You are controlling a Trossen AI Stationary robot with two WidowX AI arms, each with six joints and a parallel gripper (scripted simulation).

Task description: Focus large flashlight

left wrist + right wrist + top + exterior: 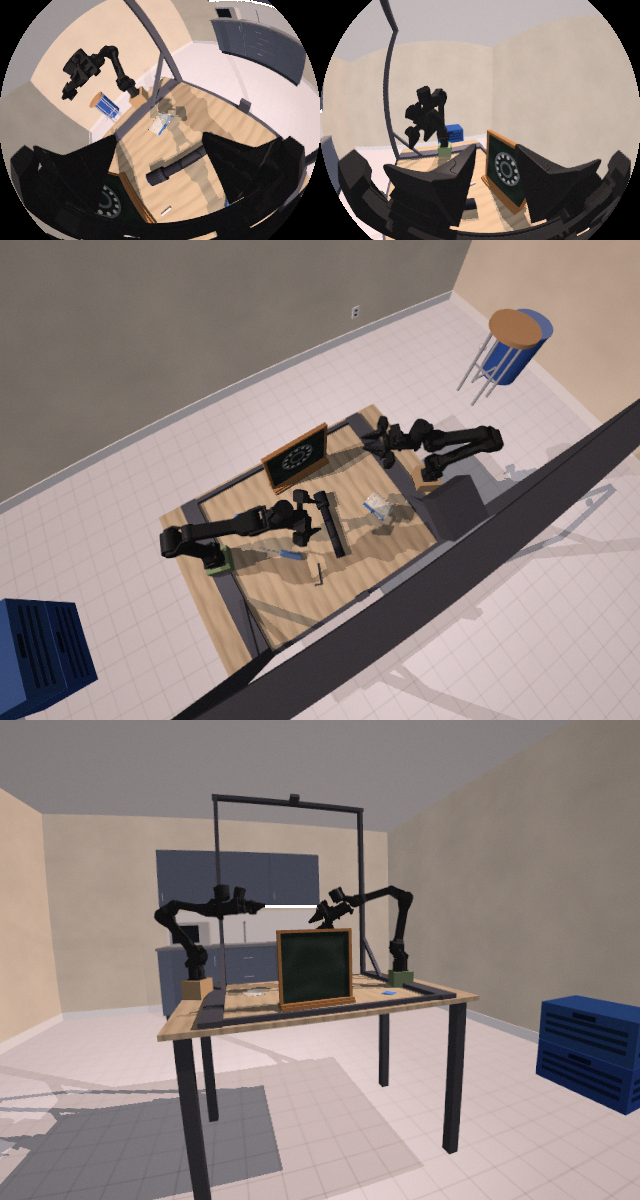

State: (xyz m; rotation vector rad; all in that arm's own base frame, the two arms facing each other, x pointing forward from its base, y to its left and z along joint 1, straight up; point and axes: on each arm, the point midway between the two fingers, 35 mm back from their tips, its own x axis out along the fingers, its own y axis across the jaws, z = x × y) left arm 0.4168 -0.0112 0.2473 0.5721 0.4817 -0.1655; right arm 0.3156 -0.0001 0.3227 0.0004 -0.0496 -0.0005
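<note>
The large black flashlight (330, 521) lies on the wooden table, its head toward the board; it also shows in the left wrist view (175, 167). The green board (295, 457) in its wooden frame stands upright at the table's far edge and carries a ring of white dots (504, 172). How the dots sit against the printed rings is too small to tell. My left gripper (305, 516) (159, 138) is open and empty, high above the table beside the flashlight. My right gripper (377, 438) is raised near the table's corner, its fingers apart with nothing between them (495, 154).
A blue and white packet (377, 506), a blue-handled tool (289, 554) and a small black tool (319, 574) lie on the table. A dark post (454, 506) stands by the right arm's base. A dark overhead frame (289, 802) spans the table.
</note>
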